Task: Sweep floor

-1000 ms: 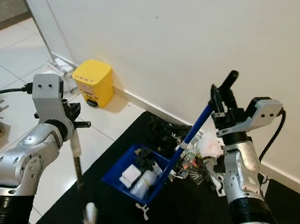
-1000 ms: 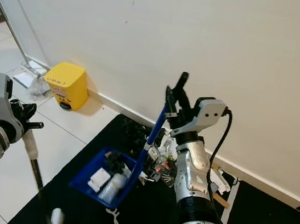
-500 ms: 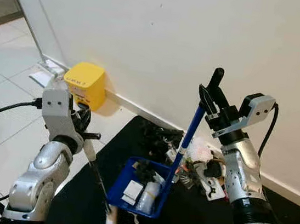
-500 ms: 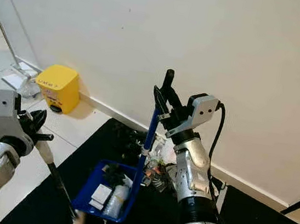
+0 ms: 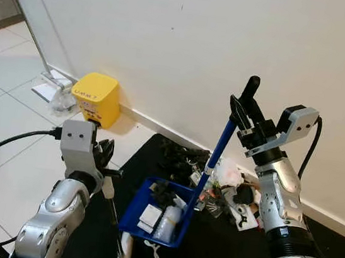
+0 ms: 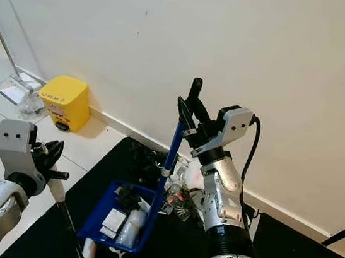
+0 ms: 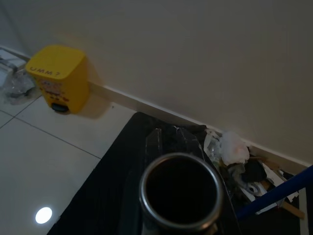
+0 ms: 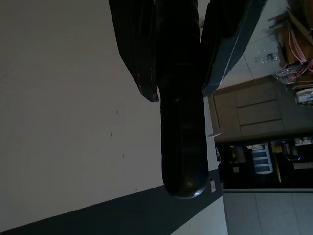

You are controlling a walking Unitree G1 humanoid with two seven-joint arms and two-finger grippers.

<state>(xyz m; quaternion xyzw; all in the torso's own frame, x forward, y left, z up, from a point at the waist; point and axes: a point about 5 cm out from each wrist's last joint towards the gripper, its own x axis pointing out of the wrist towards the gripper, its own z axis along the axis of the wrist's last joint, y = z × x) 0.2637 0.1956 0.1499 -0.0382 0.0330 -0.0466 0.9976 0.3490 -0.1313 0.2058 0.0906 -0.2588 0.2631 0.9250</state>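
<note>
At the lower left of the head view, the left gripper point(image 5: 106, 158) has its fingers closed around a broom handle point(image 5: 113, 213), a pale-and-dark pole slanting down to the bottom edge of the frame. The left wrist view looks straight down the open metal end of that handle point(image 7: 181, 192).

At lower centre, a blue dustpan point(image 5: 155, 211) sits on a black floor mat point(image 5: 220, 250), holding white scraps and a small bottle. Its long blue handle point(image 5: 214, 162) rises at a tilt toward centre right, where the right gripper point(image 5: 243, 111) has both fingers clamped on the black grip at its top. The right wrist view shows those fingers point(image 8: 134, 49) pressed to either side of the grip.

Behind the dustpan, a litter pile point(image 5: 217, 179) of black and white scraps lies on the mat's far edge against the white wall point(image 5: 190, 42).

At left, pale floor tiles point(image 5: 5, 145) lie open beside the mat's edge. At upper left, a yellow box point(image 5: 99, 98) stands against the wall, with a thin metal stand point(image 5: 30, 24) just beyond it.
</note>
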